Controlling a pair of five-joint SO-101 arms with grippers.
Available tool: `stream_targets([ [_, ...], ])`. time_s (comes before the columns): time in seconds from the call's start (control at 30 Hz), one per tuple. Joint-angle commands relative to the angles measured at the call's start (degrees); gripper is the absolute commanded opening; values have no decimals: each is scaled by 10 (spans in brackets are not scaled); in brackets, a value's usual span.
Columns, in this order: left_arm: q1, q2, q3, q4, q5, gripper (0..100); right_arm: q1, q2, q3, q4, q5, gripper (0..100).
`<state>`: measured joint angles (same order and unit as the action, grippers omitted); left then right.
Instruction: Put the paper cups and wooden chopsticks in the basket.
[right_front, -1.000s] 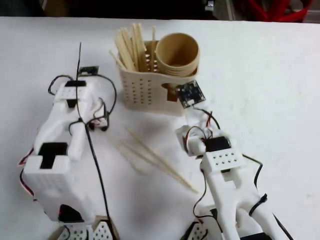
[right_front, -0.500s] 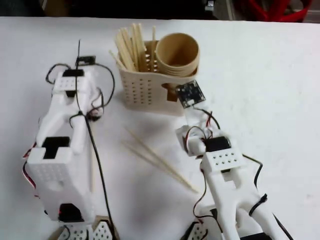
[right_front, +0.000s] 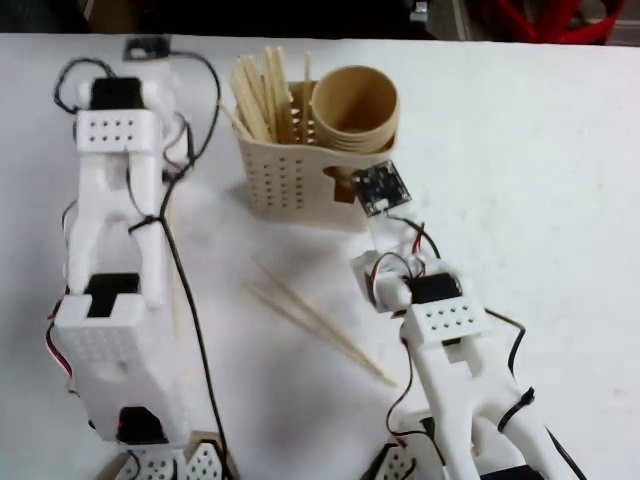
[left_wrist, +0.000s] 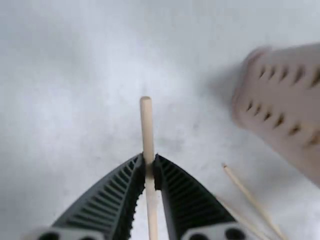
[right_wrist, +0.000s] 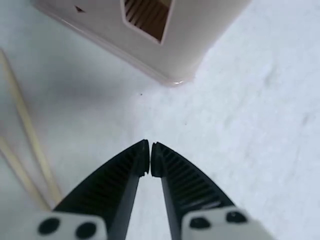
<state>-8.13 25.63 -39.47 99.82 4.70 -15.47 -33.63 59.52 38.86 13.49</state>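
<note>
Firmly, left pincer (left_wrist: 148, 172) clamps one chopstick (left_wrist: 146, 130).

Fixed camera looks steeply down over the white bench (right_front: 540, 150), with the basket (right_front: 290, 180) toward the far edge. The left wrist camera looks out along its own fingers (left_wrist: 120, 190) and a held chopstick (left_wrist: 145, 130), low over the bench, the basket's wall off to one side. The right wrist camera sits closer, facing that wall from just above the bench. All three views share the basket and the loose chopsticks (right_front: 330, 330).
</note>
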Motion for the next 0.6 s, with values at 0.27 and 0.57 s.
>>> stream_targets([
  [0.27, 35, -8, -380, 25, 3, 22, 5, -20, -4, -6, 7, 21],
  [0.57, 123, -15, -561, -21, 3, 22, 3, -21, -4, -6, 7, 21],
])
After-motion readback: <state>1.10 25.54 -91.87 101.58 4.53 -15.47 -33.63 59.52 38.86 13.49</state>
